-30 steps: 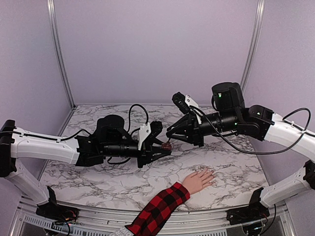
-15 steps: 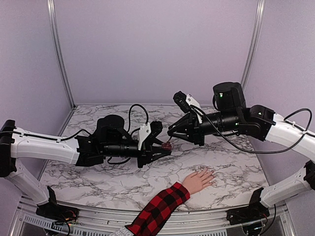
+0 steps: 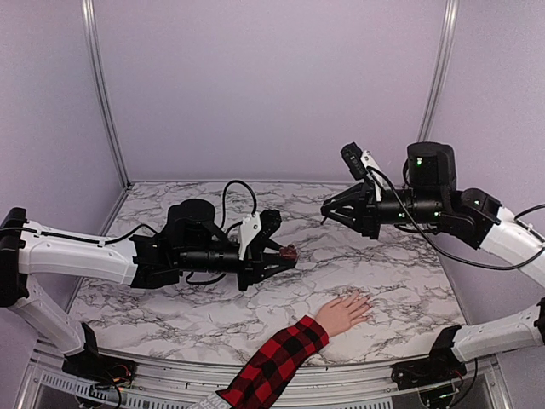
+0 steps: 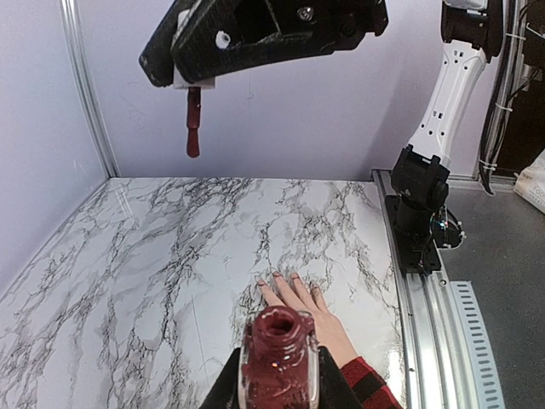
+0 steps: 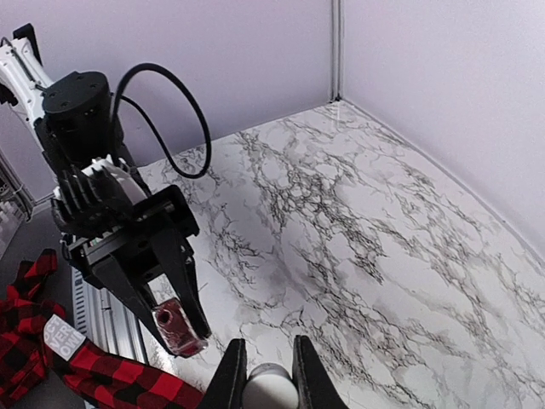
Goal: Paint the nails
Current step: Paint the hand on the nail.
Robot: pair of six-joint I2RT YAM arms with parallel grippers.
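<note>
The pale hand with a red-and-black plaid sleeve lies palm down near the front edge. Its tiny nails show at the fingertips in the left wrist view and look dark-tinged. My left gripper is shut on the open dark-red polish bottle, held above the table, left of the hand and farther back. My right gripper hovers higher to the right, shut on the white cap. The red-coated brush hangs from it, clear of the bottle.
Marbled tabletop inside lilac walls with metal corner posts. The right arm's base and a side rail stand beyond the hand in the left wrist view.
The right gripper has drawn back to the right and slightly up, taking the cap and brush away from the bottle's mouth. The left arm and the hand have not moved.
</note>
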